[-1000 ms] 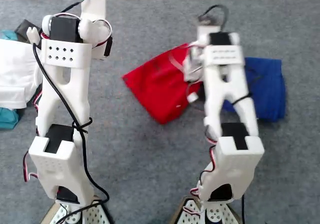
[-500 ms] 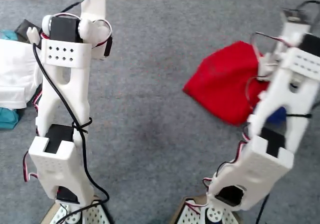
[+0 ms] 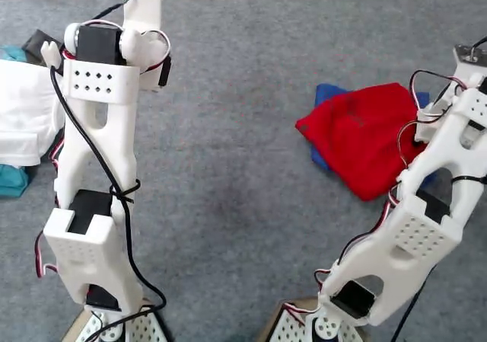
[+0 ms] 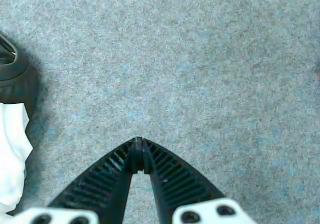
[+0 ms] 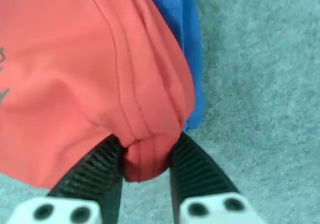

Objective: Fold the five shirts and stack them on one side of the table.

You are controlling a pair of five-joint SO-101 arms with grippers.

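arms: we count 2, left arm (image 3: pixel 95 129) and right arm (image 3: pixel 426 220)
grippers: we count 2, left gripper (image 4: pixel 139 143) and right gripper (image 5: pixel 146 140)
shirts: we count 4, namely red shirt (image 3: pixel 365 132), blue shirt (image 3: pixel 326 93), white shirt (image 3: pixel 23 110), teal shirt (image 3: pixel 9 180)
black object (image 3: pixel 34 43): we see 1

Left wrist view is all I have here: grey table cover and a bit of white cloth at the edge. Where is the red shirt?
Observer: The red shirt lies on the right side of the table, on top of the blue shirt.
Operator: Is anything holding it?
Observer: Yes, the right gripper is shut on a bunched fold at the red shirt's edge.
Operator: What's that white cloth?
Observer: A white shirt at the table's left edge, lying over a teal shirt.
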